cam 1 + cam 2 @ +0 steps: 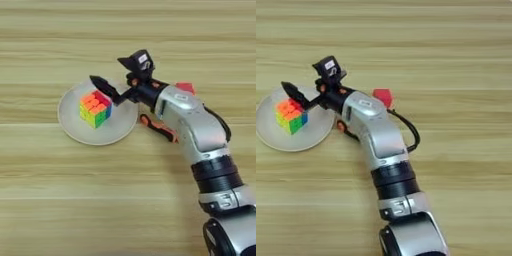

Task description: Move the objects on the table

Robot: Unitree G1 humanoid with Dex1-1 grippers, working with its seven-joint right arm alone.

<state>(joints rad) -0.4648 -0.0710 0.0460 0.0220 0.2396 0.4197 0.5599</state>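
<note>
Our puzzle cube (95,108) sits on the plate (70,122), released; our right gripper (118,79) hovers just right of it, fingers (102,85) apart. Next we judge the pliers (159,128), under the forearm, need a reach.

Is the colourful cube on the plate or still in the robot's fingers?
On the plate. The puzzle cube sits free on the grey plate, and the right gripper is open above it, fingers spread, not touching.
</note>
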